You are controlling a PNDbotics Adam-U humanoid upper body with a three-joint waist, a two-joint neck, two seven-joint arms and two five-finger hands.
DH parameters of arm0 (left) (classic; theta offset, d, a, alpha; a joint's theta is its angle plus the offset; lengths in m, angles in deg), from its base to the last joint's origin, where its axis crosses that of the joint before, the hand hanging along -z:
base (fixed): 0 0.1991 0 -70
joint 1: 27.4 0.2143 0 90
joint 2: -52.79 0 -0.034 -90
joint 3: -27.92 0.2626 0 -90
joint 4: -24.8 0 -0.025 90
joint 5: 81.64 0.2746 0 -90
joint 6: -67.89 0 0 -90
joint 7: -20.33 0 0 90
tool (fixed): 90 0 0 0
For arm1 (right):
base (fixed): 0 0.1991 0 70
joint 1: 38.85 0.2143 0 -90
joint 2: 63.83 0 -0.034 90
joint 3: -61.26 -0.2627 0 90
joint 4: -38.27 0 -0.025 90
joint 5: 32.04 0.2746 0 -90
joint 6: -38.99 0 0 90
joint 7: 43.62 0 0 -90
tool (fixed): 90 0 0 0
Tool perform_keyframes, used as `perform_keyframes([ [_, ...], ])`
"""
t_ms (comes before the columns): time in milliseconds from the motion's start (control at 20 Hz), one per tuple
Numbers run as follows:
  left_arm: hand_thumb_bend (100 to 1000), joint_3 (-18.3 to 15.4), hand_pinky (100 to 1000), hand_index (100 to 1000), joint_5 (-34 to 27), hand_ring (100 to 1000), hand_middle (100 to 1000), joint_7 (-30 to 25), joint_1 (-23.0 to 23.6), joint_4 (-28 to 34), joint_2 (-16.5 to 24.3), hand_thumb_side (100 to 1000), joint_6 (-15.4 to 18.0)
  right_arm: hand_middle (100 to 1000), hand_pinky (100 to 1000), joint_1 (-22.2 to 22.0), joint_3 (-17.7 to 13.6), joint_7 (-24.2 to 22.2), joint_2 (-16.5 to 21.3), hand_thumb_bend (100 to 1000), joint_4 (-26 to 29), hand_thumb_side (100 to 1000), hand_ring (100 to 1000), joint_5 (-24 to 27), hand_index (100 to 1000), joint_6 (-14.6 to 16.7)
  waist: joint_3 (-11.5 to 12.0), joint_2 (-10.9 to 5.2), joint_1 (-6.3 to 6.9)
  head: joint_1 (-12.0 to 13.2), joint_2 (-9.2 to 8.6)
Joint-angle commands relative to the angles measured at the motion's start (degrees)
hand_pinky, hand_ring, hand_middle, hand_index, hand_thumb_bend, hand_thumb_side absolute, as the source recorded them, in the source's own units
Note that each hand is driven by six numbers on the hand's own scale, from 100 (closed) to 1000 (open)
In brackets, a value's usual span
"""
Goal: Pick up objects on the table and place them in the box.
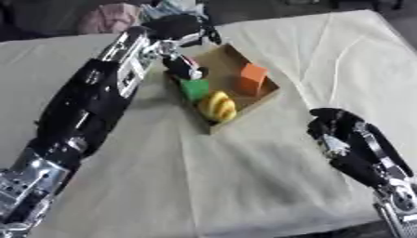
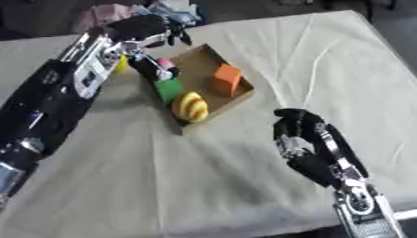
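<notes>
Shallow cardboard box point(image 1: 265, 95) on wrinkled cream tablecloth point(image 1: 204, 176), set askew. Inside: orange block point(image 1: 252, 79) with flat faces, green cube point(image 1: 195, 89), rounded yellow ribbed item point(image 1: 217, 106) near the front corner. Left hand point(image 1: 181, 29) over the box's far left edge, fingers curled; cannot tell whether anything is held. Small pink object just beneath it. Right hand point(image 2: 297, 132) low over bare cloth, well apart from box, fingers curled, empty. Yellow patch point(image 2: 122, 62) beside left arm, shape unclear.

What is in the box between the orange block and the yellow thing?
Nothing: between the orange block and the yellow thing only bare box floor shows, in both eye views.
</notes>
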Motion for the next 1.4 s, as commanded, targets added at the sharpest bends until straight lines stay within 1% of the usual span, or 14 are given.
perform_keyframes([
  [50,356,-2.2,719,836,-0.1,686,747,0.9,-1.5,0.9,4.1,164,-2.9,589,647,0.3,-0.6,0.3,0.8,100,0.6,512,634,-0.1,777,0.0,0.1,-0.84,-0.07,-0.4,0.25],
  [200,373,-4.8,722,837,1.8,688,750,2.1,-1.1,-1.6,5.7,184,-5.7,589,647,0.2,-0.7,0.4,0.8,100,0.6,511,634,-0.1,777,0.0,0.1,-0.9,-0.08,-0.6,0.25],
  [350,382,-7.8,722,838,4.0,689,751,3.1,-0.5,-5.7,6.4,198,-8.4,589,647,0.3,-0.7,0.5,0.8,100,0.6,511,634,-0.1,777,0.0,0.1,-0.91,-0.05,-0.7,0.25],
  [450,390,-8.8,725,840,4.9,693,755,4.0,-0.5,-8.7,6.3,204,-10.3,589,647,0.2,-0.7,0.5,0.8,100,0.6,512,634,-0.1,777,0.0,0.1,-0.9,-0.03,-0.9,0.25],
  [600,410,-9.4,726,842,6.1,697,759,5.4,-0.6,-12.6,6.0,215,-12.7,589,647,0.2,-0.7,0.4,0.7,100,0.6,513,634,-0.1,777,0.0,0.0,-0.85,-0.07,-0.9,0.25],
  [850,437,-10.2,728,848,8.2,702,764,6.9,-0.3,-16.9,5.2,250,-13.5,589,646,0.3,-0.6,0.4,0.6,100,0.7,513,634,0.0,777,0.0,-0.2,-0.67,-0.19,-0.9,0.25],
  [1100,463,-10.8,733,861,8.9,710,775,8.2,0.3,-18.8,4.9,276,-13.5,589,646,0.4,-0.5,0.4,0.5,100,0.7,514,634,0.1,777,0.0,-0.6,-0.36,-0.27,-0.7,0.25],
  [1400,452,-11.9,733,865,9.7,718,789,12.6,0.9,-20.1,4.7,265,-15.9,589,646,0.7,-0.4,0.2,0.4,100,0.8,517,634,0.2,777,-0.1,-1.5,0.32,-0.69,0.0,0.25],
])
